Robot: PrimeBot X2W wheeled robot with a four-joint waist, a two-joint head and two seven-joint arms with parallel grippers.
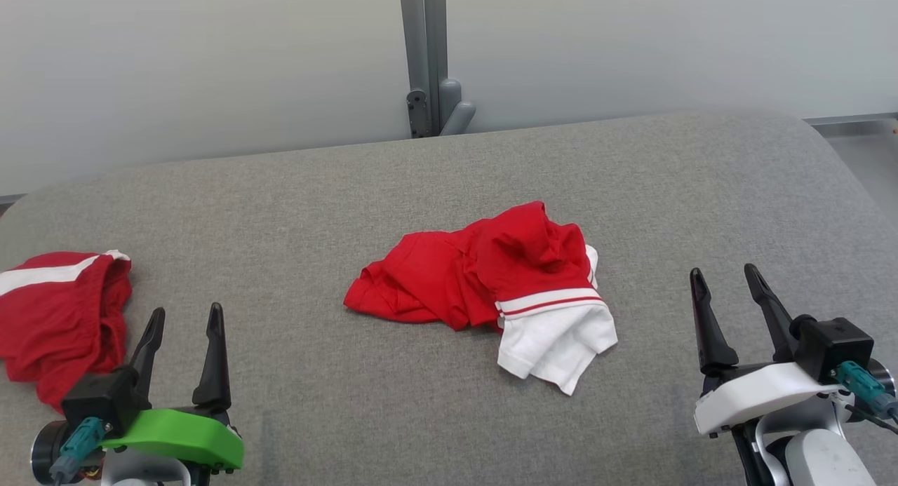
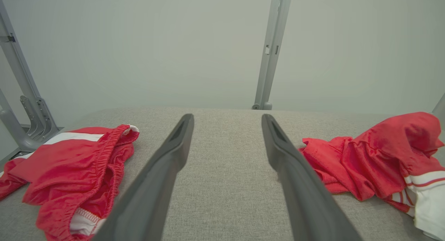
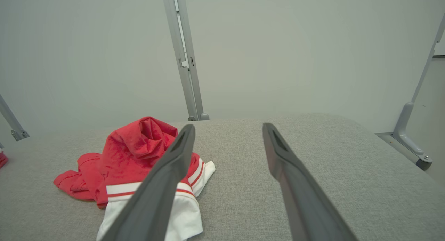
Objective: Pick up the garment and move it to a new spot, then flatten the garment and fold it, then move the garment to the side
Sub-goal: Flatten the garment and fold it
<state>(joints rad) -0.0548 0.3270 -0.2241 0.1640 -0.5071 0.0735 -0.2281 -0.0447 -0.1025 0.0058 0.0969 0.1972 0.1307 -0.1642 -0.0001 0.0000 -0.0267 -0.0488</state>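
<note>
- The garment point(image 1: 484, 282) is lying crumpled in the middle of the grey pad point(image 1: 421, 184), touching neither gripper.
- The left gripper point(image 1: 187, 308) is hovering at the near left, jaws spread wide and empty; the right gripper point(image 1: 722, 268) is doing likewise at the near right.
- The heap is stretching side to side, red end toward the left arm, white end toward the right (and sagging slightly nearer there).
- The right gripper is sitting closer to it, I'd judge, so a reach would be going inward, to its left.
- Another red piece point(image 1: 59, 311) is lying just beside the left gripper.
</note>
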